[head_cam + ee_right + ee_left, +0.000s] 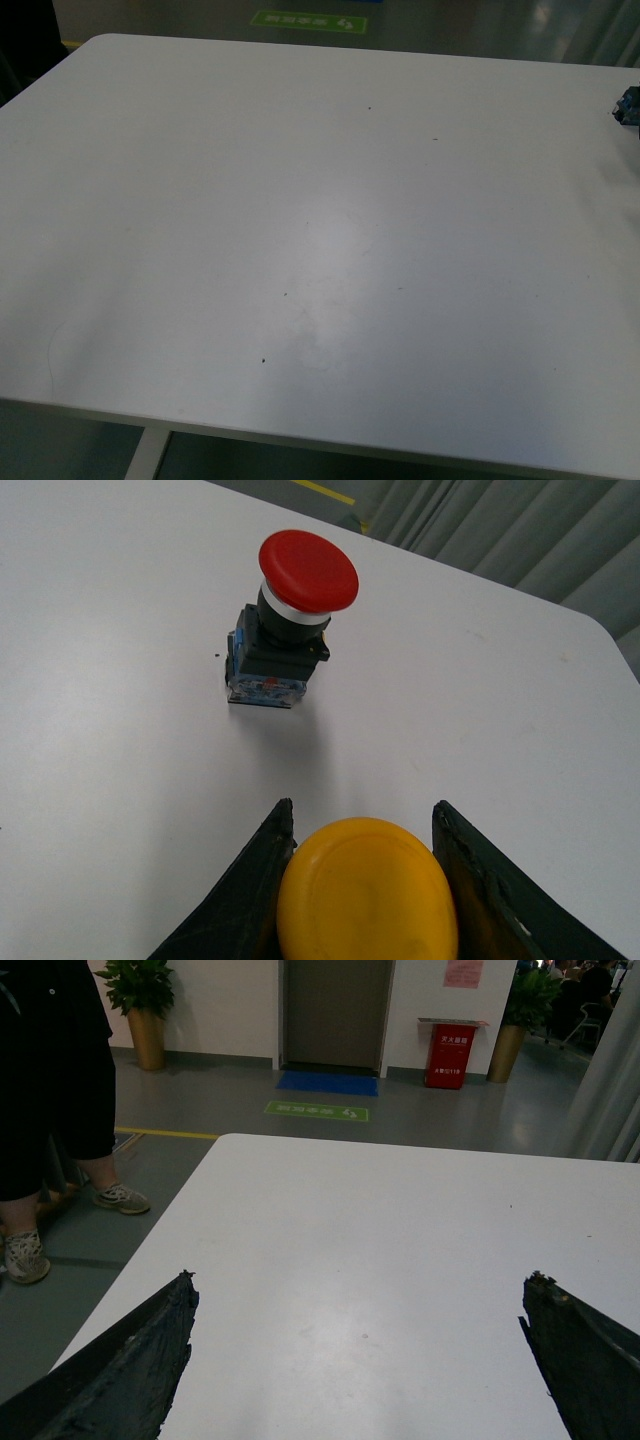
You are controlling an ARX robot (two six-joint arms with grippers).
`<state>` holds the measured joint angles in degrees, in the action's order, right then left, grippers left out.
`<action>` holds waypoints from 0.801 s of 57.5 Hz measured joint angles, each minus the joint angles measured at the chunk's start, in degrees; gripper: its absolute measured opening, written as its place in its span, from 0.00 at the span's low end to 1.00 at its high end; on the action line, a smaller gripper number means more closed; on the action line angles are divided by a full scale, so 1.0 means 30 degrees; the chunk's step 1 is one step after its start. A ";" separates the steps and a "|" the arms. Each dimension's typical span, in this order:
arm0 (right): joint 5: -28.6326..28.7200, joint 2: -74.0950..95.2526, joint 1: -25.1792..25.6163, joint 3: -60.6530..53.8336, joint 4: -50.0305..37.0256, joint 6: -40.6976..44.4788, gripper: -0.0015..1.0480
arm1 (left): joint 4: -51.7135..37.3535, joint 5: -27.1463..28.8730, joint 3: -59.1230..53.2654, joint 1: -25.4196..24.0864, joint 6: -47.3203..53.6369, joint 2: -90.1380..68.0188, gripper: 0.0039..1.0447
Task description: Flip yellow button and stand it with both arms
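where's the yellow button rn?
Right wrist view: the yellow button is held in the right gripper, with the red button standing on the table just beyond. Front view doesn't show it.

The yellow button (367, 890) shows only its round, glossy orange-yellow cap, which faces the wrist camera and hides the body beneath. The right gripper (362, 815) clamps it between two black fingers. The left gripper (360, 1280) is spread wide, holding nothing.
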<state>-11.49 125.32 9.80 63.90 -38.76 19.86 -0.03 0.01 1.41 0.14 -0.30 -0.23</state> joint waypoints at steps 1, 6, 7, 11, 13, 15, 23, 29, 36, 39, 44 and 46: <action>0.0000 0.0029 0.0022 0.0015 0.0007 -0.0015 0.33 | 0.0000 0.0000 0.0000 0.0000 0.0000 0.0000 0.94; 0.0146 0.0168 0.0168 0.0044 0.0015 -0.0051 0.33 | 0.0000 0.0000 0.0000 0.0000 -0.0007 0.0000 0.94; 0.0153 0.0175 0.0182 0.0044 0.0015 -0.0051 0.33 | 0.0000 0.0000 0.0000 0.0000 -0.0007 0.0000 0.94; 0.0211 0.0233 0.0255 0.0044 0.0036 -0.0124 0.33 | 0.0000 0.0000 0.0000 0.0000 0.0000 0.0000 0.94; 0.0219 0.0255 0.0277 0.0044 0.0029 -0.0131 0.33 | 0.0000 0.0000 0.0000 0.0000 0.0000 0.0000 0.94; 0.0226 0.0270 0.0306 0.0044 0.0036 -0.0153 0.33 | 0.0000 0.0000 0.0000 0.0000 0.0000 0.0000 0.94; 0.0342 0.0270 0.0350 0.0044 0.0051 -0.0270 0.33 | 0.0000 0.0000 0.0000 0.0000 0.0000 0.0000 0.94; 0.0328 0.0291 0.0364 0.0044 0.0182 -0.0357 0.33 | 0.0000 0.0000 0.0000 0.0000 -0.0007 0.0000 0.94; 0.0321 0.0379 0.0364 0.0066 0.0270 -0.0357 0.33 | 0.0000 0.0000 0.0000 0.0000 0.0000 0.0000 0.94; 0.0284 0.0466 0.0379 0.0131 0.0291 -0.0357 0.33 | 0.0000 0.0000 0.0000 0.0000 0.0000 0.0000 0.94; 0.0277 0.0532 0.0379 0.0262 0.0291 -0.0350 0.33 | 0.0000 0.0000 0.0000 0.0000 0.0000 0.0000 0.94; 0.0284 0.0568 0.0379 0.0335 0.0313 -0.0350 0.33 | 0.0000 0.0000 0.0000 0.0000 0.0000 0.0000 0.94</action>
<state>-10.63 127.02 10.94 64.90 -37.82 18.81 -0.03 0.01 1.41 0.14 -0.30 -0.23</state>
